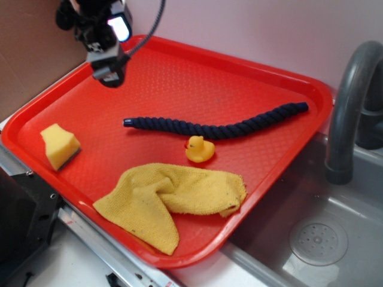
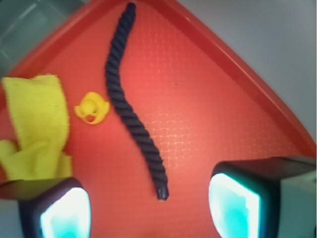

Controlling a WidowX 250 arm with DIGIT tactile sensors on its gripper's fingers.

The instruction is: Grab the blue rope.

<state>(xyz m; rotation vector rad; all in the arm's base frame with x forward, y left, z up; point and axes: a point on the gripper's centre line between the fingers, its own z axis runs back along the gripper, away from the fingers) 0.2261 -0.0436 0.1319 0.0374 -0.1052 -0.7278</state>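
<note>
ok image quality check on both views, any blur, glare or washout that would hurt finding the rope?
Exterior: mostly sharp; the blue rope contrasts well with the red tray; the gripper is at the top edge, partly cropped. Wrist: softer overall, the rope is readable but fuzzy, the finger pads glow washed-out cyan-white, and the yellow cloth is overexposed.
</note>
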